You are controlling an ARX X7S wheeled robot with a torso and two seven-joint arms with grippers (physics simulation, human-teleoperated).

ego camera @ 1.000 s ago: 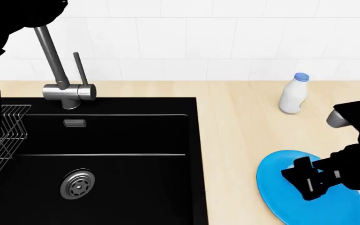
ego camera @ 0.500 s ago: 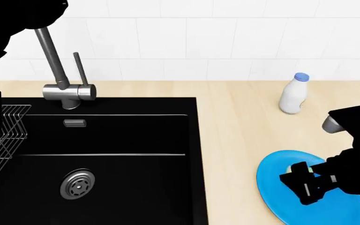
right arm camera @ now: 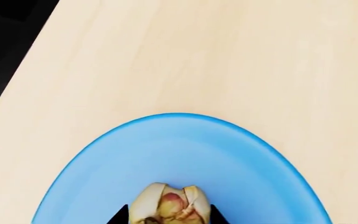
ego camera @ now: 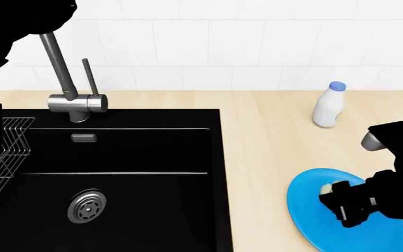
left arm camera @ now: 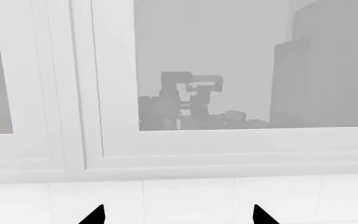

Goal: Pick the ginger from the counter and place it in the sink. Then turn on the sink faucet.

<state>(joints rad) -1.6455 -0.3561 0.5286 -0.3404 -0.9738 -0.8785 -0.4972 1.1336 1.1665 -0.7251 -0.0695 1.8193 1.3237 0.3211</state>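
The ginger (right arm camera: 169,203), a small knobby beige lump, lies on a blue plate (right arm camera: 166,144) on the counter (ego camera: 264,136). My right gripper (right arm camera: 168,217) has a fingertip pressed against each side of the ginger. In the head view the gripper (ego camera: 345,202) sits over the plate (ego camera: 306,210) with the ginger (ego camera: 329,187) peeking out at its far-left side. The black sink (ego camera: 145,157) with its steel drain (ego camera: 86,206) lies to the left. The grey faucet (ego camera: 65,79) stands behind the sink. My left gripper (left arm camera: 177,217) is open and empty, raised, facing a window.
A white bottle with a blue cap (ego camera: 329,105) stands on the counter behind the plate. A wire dish rack (ego camera: 9,147) sits at the sink's left edge. My left arm shows as a dark mass at the far left of the head view.
My right gripper has dropped slightly onto the plate and shifted a little right, so more of the ginger now shows beside it. The left arm has not moved.
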